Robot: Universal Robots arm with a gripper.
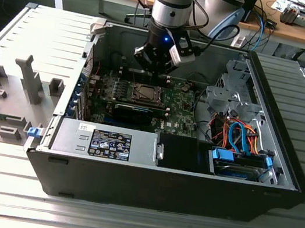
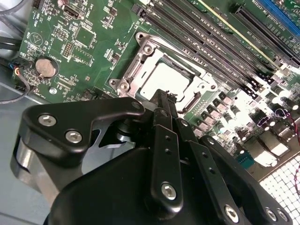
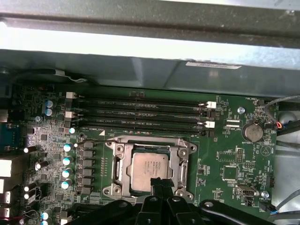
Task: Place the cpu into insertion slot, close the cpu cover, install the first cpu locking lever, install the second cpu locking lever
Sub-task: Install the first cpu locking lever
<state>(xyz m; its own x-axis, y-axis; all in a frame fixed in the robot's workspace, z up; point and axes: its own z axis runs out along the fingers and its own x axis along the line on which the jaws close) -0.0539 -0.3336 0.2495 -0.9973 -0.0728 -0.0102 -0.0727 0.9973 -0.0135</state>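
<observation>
The small flat square cpu with its silvery-grey metal top (image 3: 150,169) lies seated in the metal-framed insertion slot (image 3: 118,165) near the middle of the green motherboard (image 3: 225,154), inside the open black computer case (image 1: 285,167), with the cover frame seemingly down around it. It looks light, rigid and smooth on top, so it would likely slip under a loose pinch, and its underside contacts are probably fragile; I judge the safest hold to be by two opposite edges, never pressing on the face. The black two-fingered gripper (image 3: 158,183) hangs just above the socket's edge, its fingers drawn together into one narrow tip with nothing between them; that tip sits over the chip's near edge in the first wrist view, and just beside the chip (image 2: 165,79) in the second wrist view.
</observation>
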